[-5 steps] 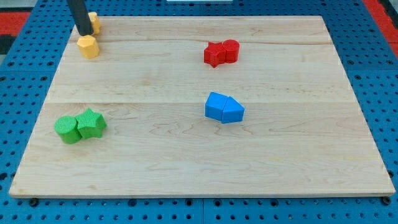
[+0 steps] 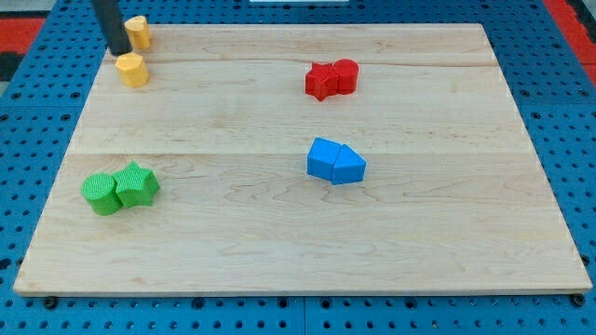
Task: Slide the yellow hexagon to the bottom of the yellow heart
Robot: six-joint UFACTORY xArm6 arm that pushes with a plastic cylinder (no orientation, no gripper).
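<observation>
No legible text or markings.

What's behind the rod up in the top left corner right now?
Behind my tip board edge and blue dotted surface show. The yellow heart sits just to the rod's right, fully visible, and the yellow hexagon lies below it. Whatever the rod itself covers cannot be seen.

Bright, even overhead light; soft short shadows under blocks; sharp focus, no glare or blur.

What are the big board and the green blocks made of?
The board looks like pale, smooth wood: grain lines and plank seams show. The two green blocks have a ribbed, matte surface, perhaps printed plastic; the picture cannot settle it.
</observation>
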